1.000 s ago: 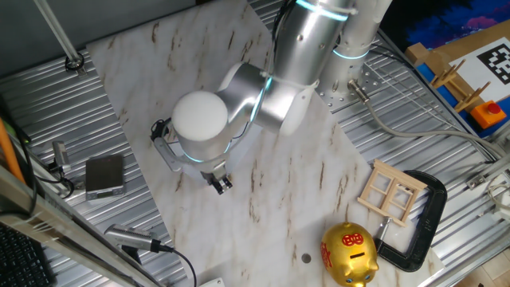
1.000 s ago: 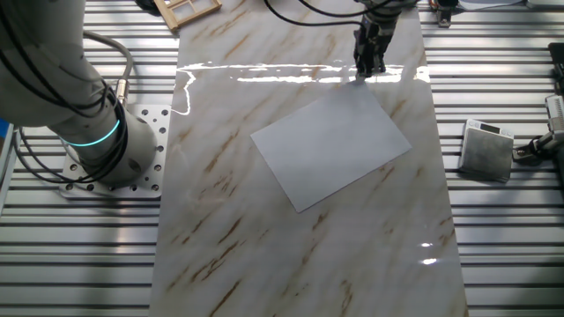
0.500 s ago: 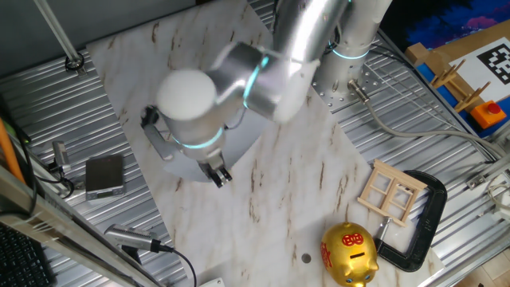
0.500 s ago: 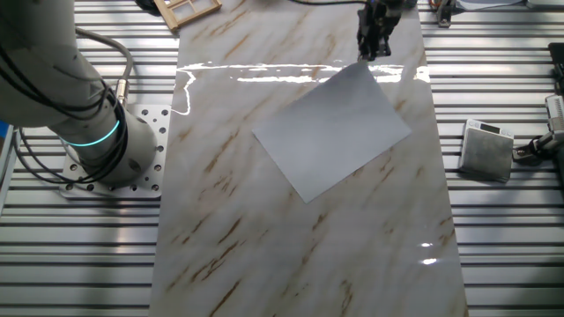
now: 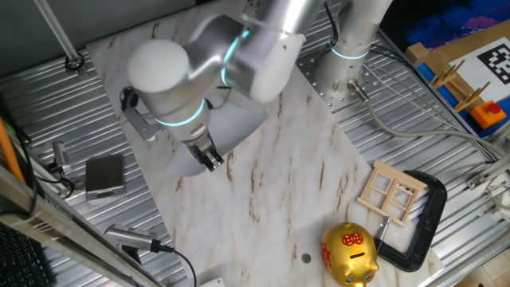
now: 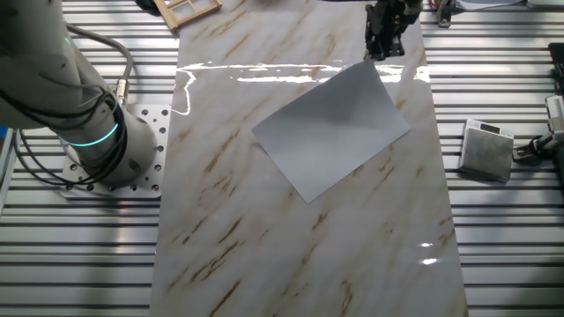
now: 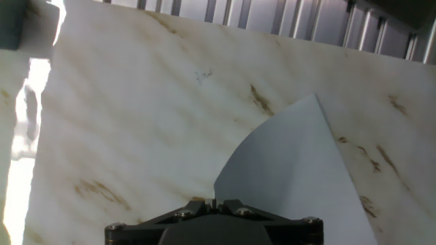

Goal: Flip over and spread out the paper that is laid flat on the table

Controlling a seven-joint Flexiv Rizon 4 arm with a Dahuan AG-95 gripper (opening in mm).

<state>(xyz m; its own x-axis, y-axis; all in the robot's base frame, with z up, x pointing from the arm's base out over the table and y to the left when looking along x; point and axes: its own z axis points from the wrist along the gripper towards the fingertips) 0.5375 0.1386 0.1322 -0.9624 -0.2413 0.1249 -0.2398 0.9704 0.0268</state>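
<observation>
A ribbed metal bench [image 6: 511,255] carries the table [image 6: 291,255], a marble-patterned board with brown streaks, and the paper [image 6: 333,129] lies on the half of that board away from the arm's base, turned at an angle to the board's edges. Most of the sheet rests flat, but one corner, the one nearest the board's edge by the gold piggy bank [image 5: 348,253] and the wooden frame [image 5: 390,191], is raised off the surface. The gripper [image 6: 385,33] has that corner pinched between its closed fingers; in the hand view the sheet [image 7: 293,177] rises from the marble straight into the jaws, and in one fixed view the fingers [image 5: 209,157] sit right at the lifted edge of the paper [image 5: 231,127]. A small grey pad [image 6: 486,150] lies on the bench off the board's side edge, well apart from the work. My reading is that the lift that starts the flip is in hand: corner caught and raised, the rest not yet turned. The next move would call for carrying the pinched corner up and across toward the opposite corner, high enough that the sheet rolls over rather than creases or drags, and keeping it within the board's edges. The thin corner could slip from the jaws.
</observation>
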